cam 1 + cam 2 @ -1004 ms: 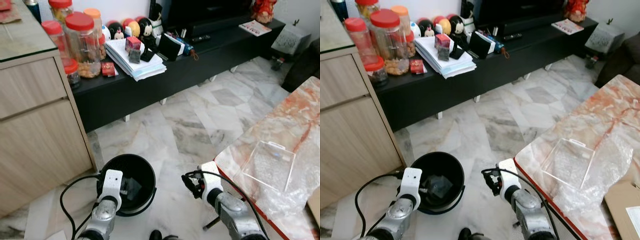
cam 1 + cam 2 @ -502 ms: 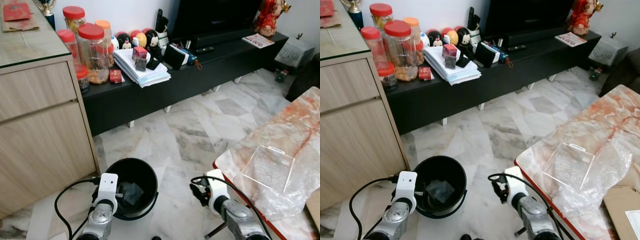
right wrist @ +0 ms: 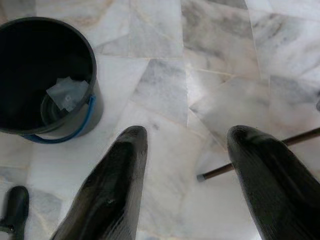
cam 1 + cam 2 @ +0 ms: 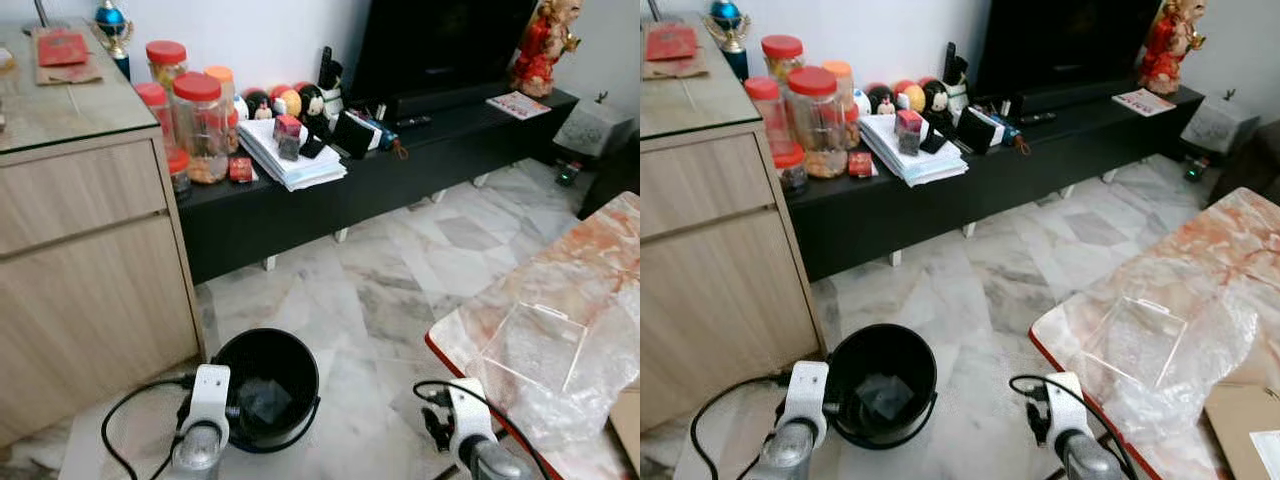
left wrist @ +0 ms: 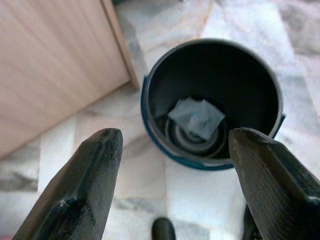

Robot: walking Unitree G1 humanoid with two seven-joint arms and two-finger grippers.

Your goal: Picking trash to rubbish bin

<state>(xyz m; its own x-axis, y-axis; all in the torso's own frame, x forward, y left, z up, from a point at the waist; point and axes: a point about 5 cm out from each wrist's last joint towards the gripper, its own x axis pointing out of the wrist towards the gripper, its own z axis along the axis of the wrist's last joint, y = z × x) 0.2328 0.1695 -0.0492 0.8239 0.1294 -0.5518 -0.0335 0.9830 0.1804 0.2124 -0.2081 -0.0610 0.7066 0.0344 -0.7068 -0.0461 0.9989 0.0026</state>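
A round black plastic rubbish bin (image 4: 266, 385) stands on the white-and-grey marble floor (image 4: 380, 300), just beside the corner of a light wooden cabinet (image 4: 85, 250) that rises at its 10 o'clock. At the bottom of the bin lies a crumpled grey piece of trash (image 5: 196, 117), resting on a darker round shape.

The left gripper (image 5: 172, 187) hangs over the bin's near rim, its two black fingers spread wide with nothing between them; from the head camera its white wrist sits at the bin's 8 o'clock. The right gripper (image 3: 187, 185) hovers above bare floor at the bin's 3 o'clock, well apart from it, fingers likewise wide and empty. A thin dark table leg (image 3: 250, 162) crosses the floor beyond its fingertips.

At the right gripper's 2 o'clock is a red-veined marble table (image 4: 600, 250) carrying a clear square plastic tray (image 4: 530, 345) on crinkled transparent wrap (image 4: 1200, 370). Across the room, at the bin's 12 o'clock, a long black low bench (image 4: 420, 150) holds red-lidded glass jars (image 4: 200, 125), a stack of white papers (image 4: 295, 160) and small round toys (image 4: 290, 100).
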